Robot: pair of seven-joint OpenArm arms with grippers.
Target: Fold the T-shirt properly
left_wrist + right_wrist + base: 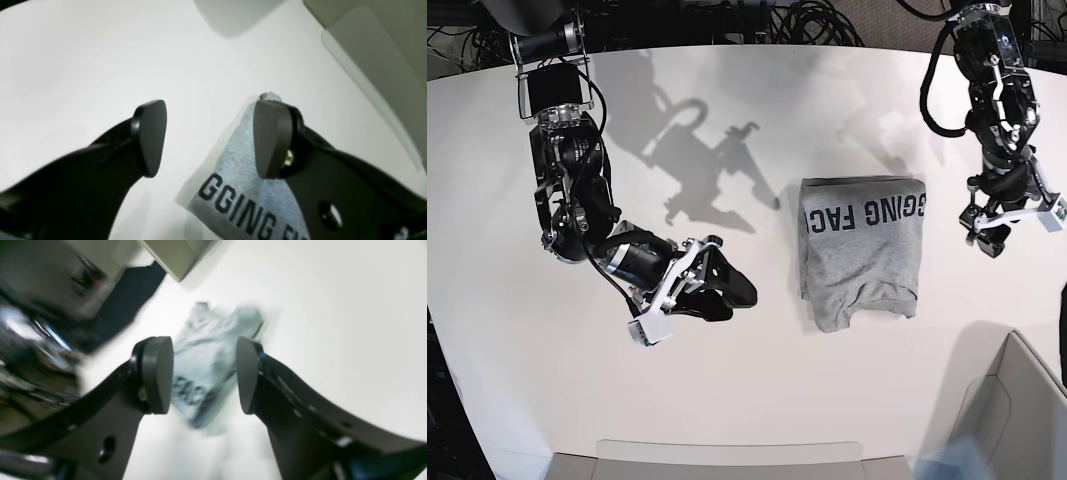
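Left end effector, black with flat dark pads, stands wide and empty just off the lettered edge of the heather-grey cotton T-shirt; the right end effector is likewise wide, holding nothing, well apart from the garment on its other side. The T-shirt lies folded to a narrow rectangle on the white bench, lettering up, one end uneven. Risk: a pinch taking only the top layer would drag the fold open; the right wrist view is blurred, so alignment there cannot be confirmed.
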